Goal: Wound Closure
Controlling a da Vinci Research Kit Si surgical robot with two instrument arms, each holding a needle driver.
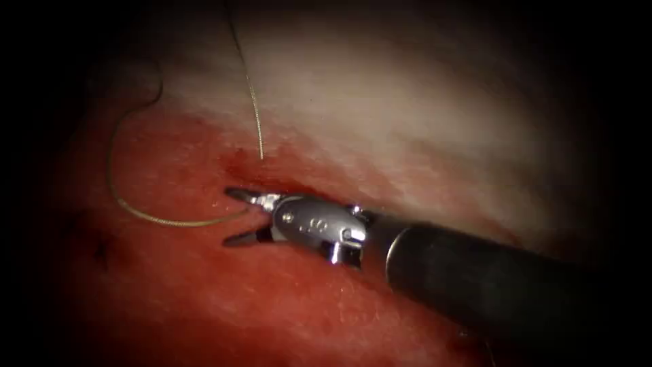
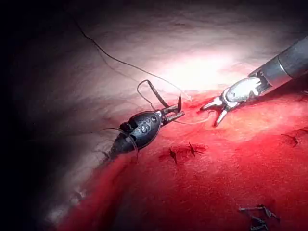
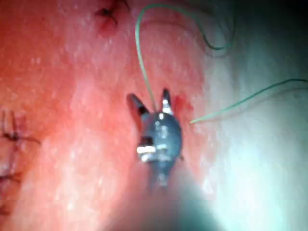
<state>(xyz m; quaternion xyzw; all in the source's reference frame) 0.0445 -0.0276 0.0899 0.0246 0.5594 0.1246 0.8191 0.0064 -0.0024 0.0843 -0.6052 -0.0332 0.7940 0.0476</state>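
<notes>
The right tool (image 1: 232,216) is reaching in from the lower right of the endoscope view. Its dark shaft is slanting up and left towards the middle of the frame, and its wrist is lying nearly level. Its two jaws are standing wide apart and gripping nothing. A strand of thread (image 1: 136,211) is running up to the gap between them. From the right wrist view the same tool (image 3: 149,98) is showing parted jaws, with the thread passing between them untouched.

In the left wrist view the left tool (image 2: 175,113) is pointing its jaws towards the right tool (image 2: 215,111), with the two tips near each other but apart. The left jaws are pressing together on a dark curved sliver, which seems to be the needle (image 2: 158,94). They are holding it somewhere about mid-curve, above the surface and not in the tissue (image 1: 380,115).

I am counting two tools and one needle. Two strands of thread are showing in the endoscope view. One is looping out to the left and up. The other is dropping from the top of the frame into the tissue just above the right tool's upper jaw. Red tissue (image 1: 204,299) is filling the lower half. Two dark stitches (image 2: 172,155) are sitting just beside the left tool.
</notes>
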